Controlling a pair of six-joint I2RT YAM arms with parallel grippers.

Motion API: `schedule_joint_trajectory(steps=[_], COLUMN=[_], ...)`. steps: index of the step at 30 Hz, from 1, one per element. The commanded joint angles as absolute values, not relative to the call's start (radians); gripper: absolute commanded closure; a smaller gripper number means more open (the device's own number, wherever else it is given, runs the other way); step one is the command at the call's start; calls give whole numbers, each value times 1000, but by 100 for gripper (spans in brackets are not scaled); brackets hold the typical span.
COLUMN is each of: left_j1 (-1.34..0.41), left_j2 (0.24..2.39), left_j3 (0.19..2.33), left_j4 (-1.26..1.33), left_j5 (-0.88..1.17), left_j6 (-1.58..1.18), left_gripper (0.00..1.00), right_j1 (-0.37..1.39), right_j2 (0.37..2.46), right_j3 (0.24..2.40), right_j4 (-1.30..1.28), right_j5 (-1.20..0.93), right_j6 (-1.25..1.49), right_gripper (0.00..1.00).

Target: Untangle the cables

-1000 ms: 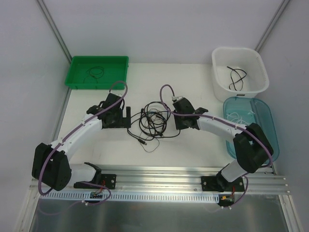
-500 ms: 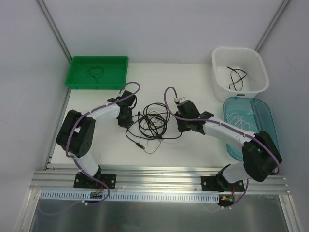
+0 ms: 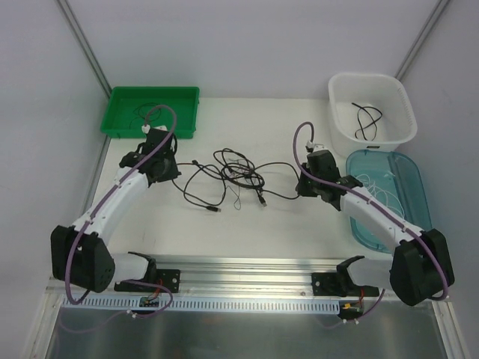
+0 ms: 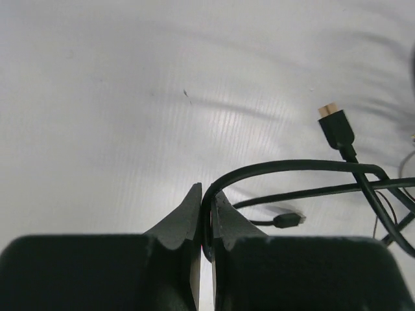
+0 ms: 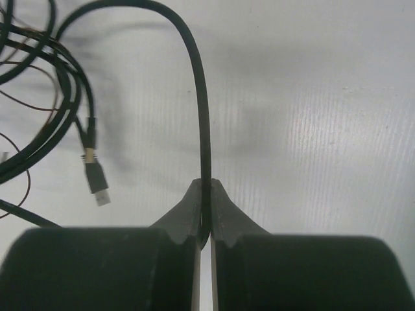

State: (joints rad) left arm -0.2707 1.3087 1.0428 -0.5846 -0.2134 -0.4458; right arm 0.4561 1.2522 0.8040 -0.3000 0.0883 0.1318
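Observation:
The cables (image 3: 239,176) lie in a loose tangle of thin black cords, drawn out sideways across the middle of the table. My left gripper (image 3: 173,169) is at the tangle's left end, shut on one black cable (image 4: 279,168) that arcs away to the right from my left gripper (image 4: 206,195). A gold-tipped plug (image 4: 336,127) lies beyond it. My right gripper (image 3: 302,188) is at the right end. In the wrist view my right gripper (image 5: 204,189) is shut on another black cable (image 5: 200,97) that curves up and left toward the tangle. A USB plug (image 5: 97,183) lies on the table to its left.
A green tray (image 3: 120,126) at the back left holds a black cord (image 3: 147,112). A white basket (image 3: 340,127) at the back right holds another black cord (image 3: 367,120). A teal tray (image 3: 418,191) with a thin white cord sits under the right arm.
The left gripper has shut on a black cable and pulled back to the left. The right gripper moved right with its cable. The tangle has spread wider between them.

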Motion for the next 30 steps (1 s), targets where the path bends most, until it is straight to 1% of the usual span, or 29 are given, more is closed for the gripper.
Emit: schedule_joint_trajectory(steps=[1, 6, 11, 14, 17, 21, 22, 23, 24, 25, 27, 29, 30], left_j1=[-219, -178, -147, -144, -140, -120, -120, -120, -120, -120, -121, -121, -121], left_j2=[1200, 1106, 1111, 1144, 1147, 1132, 1121, 1115, 1109, 1094, 1077, 1051, 1033], left_j3=[1106, 1078, 996, 996, 989, 988, 989, 994, 993, 988, 971, 954, 948], left_j4=[-632, -637, -632, -632, -632, -632, -629, -627, -618, -588, -560, -522, -509], left_j5=[-371, -491, -520, -537, -615, -592, -545, -501, -450, -346, -267, -172, -140], left_j6=[-373, -325, -336, -313, -285, -287, -287, -287, -273, -265, -243, -233, -227], left_gripper=[100, 100, 100, 100, 100, 100, 100, 100, 100, 100, 100, 100, 100], right_j1=[420, 385, 383, 382, 348, 322, 322, 322, 325, 333, 357, 428, 492], right_j2=[1201, 1119, 1048, 1011, 968, 976, 983, 1002, 1041, 1069, 1113, 1123, 1135], right_j3=[792, 792, 868, 894, 907, 923, 923, 923, 922, 922, 910, 911, 922], right_j4=[-383, -400, -457, -505, -529, -557, -557, -554, -557, -557, -545, -529, -519], right_j5=[123, 74, 14, 75, 103, 98, 77, 10, -52, -76, -87, -65, -54], right_j6=[126, 124, 91, 83, 84, 83, 80, 68, 66, 67, 66, 58, 42], right_gripper=[99, 99, 99, 99, 99, 99, 97, 93, 79, 69, 51, 44, 38])
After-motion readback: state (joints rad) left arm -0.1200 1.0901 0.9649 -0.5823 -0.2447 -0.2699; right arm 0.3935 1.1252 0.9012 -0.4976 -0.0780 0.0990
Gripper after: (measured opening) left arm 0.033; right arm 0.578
